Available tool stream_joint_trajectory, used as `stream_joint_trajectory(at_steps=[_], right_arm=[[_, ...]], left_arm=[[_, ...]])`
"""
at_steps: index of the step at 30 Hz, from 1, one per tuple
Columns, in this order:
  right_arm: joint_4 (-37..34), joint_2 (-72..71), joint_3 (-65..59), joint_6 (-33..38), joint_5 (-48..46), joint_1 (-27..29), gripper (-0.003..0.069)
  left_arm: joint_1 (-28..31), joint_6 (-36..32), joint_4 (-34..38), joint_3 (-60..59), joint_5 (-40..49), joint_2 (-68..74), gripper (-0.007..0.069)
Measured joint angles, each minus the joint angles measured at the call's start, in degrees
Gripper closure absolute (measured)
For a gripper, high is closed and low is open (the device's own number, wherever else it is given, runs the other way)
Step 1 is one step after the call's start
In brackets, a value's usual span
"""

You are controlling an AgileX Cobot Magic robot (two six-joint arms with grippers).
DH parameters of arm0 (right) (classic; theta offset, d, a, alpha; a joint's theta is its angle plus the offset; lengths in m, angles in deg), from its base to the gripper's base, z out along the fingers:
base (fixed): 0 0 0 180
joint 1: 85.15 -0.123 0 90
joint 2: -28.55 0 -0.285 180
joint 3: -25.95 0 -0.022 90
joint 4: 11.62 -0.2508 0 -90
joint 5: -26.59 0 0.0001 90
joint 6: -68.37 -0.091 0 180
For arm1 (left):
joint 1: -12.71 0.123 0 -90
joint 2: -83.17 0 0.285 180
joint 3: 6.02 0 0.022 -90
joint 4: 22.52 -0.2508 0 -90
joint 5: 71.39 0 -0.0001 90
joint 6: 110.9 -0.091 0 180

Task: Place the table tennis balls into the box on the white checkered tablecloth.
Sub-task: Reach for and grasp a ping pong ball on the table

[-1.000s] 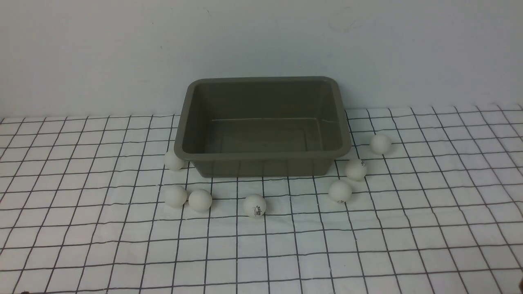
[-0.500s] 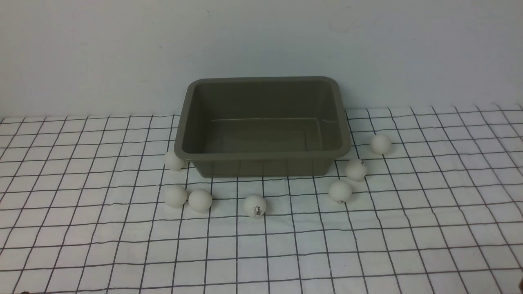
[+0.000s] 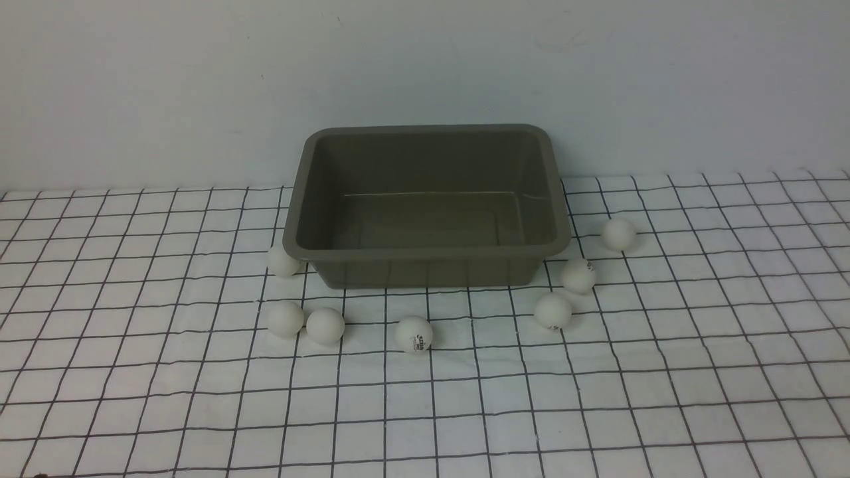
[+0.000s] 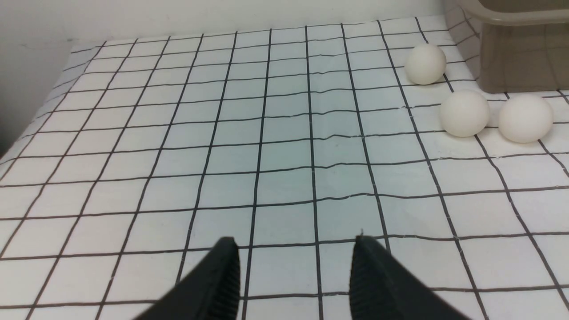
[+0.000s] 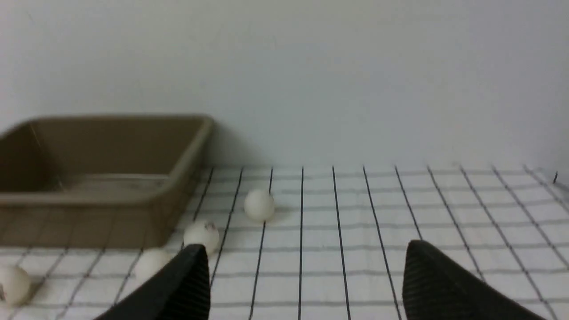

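In the middle of the front view, one box [image 3: 425,253] stands empty on the white checkered tablecloth [image 3: 597,398]. All seven table tennis balls [image 3: 414,333] lie around it: three at left, one in front, three at right. The left tool [image 4: 294,242], jaws apart and empty, sees three balls at upper right of its frame. The right tool [image 5: 306,246], wide apart, sees its balls at lower left.

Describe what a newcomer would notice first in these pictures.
An empty olive-grey box sits at the back centre of the white checkered tablecloth. Seven white table tennis balls lie scattered on the cloth around its front: three left, one middle, three right.
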Motion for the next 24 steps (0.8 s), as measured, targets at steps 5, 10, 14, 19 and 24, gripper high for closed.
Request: stream_joint_trajectory(at_steps=[5,10,14,19,24], right_arm=[[0.00,-0.05,8.72,0.00,-6.92,0.00,0.0132],[0.00,-0.05,11.91,-0.31,-8.85,0.00,0.0132],[-2.20,-0.05,11.85,-1.22,-8.00,0.00,0.0132],[-4.21,-0.05,11.85,-1.22,-5.64,0.00,0.0132],[-8.39,1.05,11.85,-0.48,-10.25,0.00,0.0132]], left_arm=[[0.00,0.00,0.00,0.00,0.00,0.00,0.0314],[0.00,0.00,0.00,0.00,0.00,0.00,0.0314],[0.00,0.00,0.00,0.00,0.00,0.00,0.0314],[0.00,0.00,0.00,0.00,0.00,0.00,0.0314],[0.00,0.00,0.00,0.00,0.00,0.00,0.0314]])
